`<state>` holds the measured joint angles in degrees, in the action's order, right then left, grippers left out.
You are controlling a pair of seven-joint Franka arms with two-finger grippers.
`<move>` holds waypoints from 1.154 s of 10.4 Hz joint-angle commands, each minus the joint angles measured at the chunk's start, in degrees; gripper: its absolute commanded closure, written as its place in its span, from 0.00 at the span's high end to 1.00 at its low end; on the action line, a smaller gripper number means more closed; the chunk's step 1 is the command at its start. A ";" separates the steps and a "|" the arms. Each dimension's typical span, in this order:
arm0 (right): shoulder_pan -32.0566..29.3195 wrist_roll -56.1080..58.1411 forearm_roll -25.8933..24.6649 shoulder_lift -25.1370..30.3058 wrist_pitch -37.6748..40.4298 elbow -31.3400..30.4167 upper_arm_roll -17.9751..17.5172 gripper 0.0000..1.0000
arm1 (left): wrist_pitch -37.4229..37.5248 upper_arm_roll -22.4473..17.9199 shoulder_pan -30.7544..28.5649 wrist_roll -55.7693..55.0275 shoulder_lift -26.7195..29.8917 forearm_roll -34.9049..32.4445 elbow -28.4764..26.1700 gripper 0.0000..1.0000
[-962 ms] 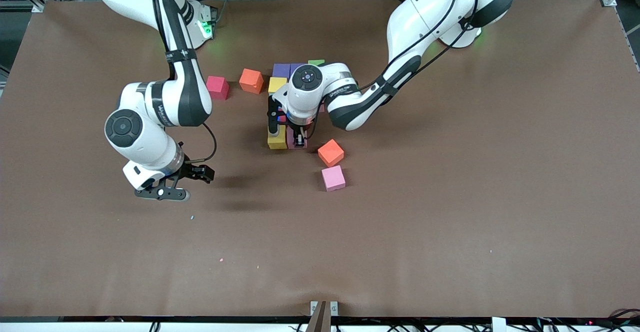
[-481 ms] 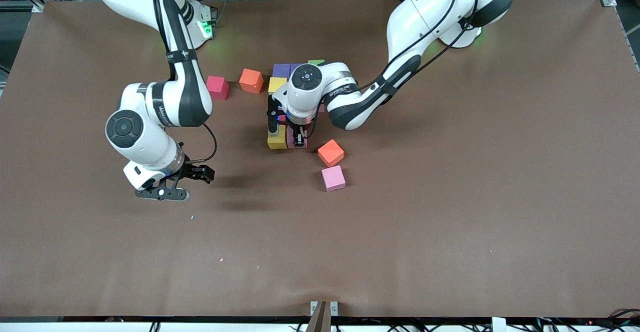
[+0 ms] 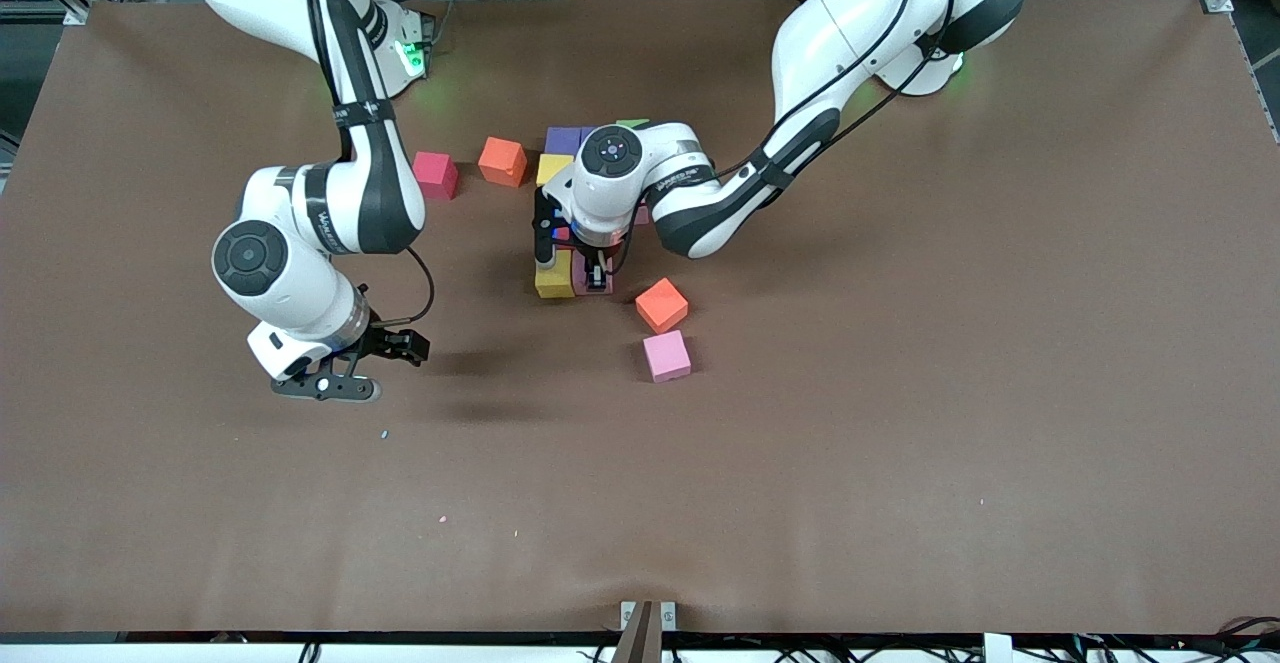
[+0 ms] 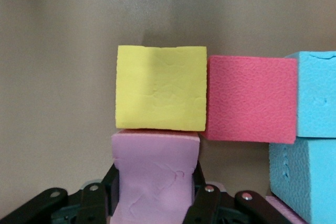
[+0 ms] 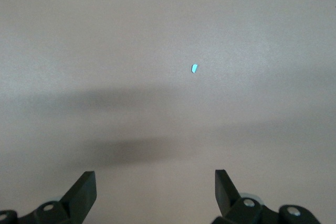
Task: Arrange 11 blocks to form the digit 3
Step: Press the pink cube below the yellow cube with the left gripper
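From the front you lose most of the block cluster under the left arm's wrist: only a sliver of the green block (image 3: 632, 124) and the edges of the purple block (image 3: 562, 139) peek out above it. The lavender block (image 4: 155, 174) in the left end effector (image 4: 155, 203) runs off the wrist picture's edge, so you can't see its full extent. Just beside the red block (image 4: 249, 99), both blue blocks (image 4: 317, 94) are cropped too. The right end effector's fingertips (image 5: 84, 190) show, its body cut off. The specks (image 5: 195, 68) on the desk (image 5: 168, 35) are too small to identify.
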<state>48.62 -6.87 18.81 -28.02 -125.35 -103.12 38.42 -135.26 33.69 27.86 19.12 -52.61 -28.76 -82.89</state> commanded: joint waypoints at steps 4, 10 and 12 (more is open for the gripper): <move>-0.54 0.54 -0.62 -0.28 0.45 0.82 -0.36 1.00 | 0.62 -0.38 0.44 0.40 0.93 0.55 -0.52 0.05; -0.63 0.63 -0.62 -0.28 0.45 0.73 -0.36 1.00 | 0.35 -0.55 0.88 0.48 1.02 0.03 -0.52 0.28; -0.63 0.54 -0.62 -0.45 0.45 0.73 -0.36 1.00 | -0.08 -0.55 0.88 0.83 1.02 -2.60 -0.52 1.00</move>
<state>48.62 -6.71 18.81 -28.06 -125.35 -103.12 38.42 -135.16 33.63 28.39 19.16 -52.61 -29.62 -82.91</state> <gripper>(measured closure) 0.000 0.352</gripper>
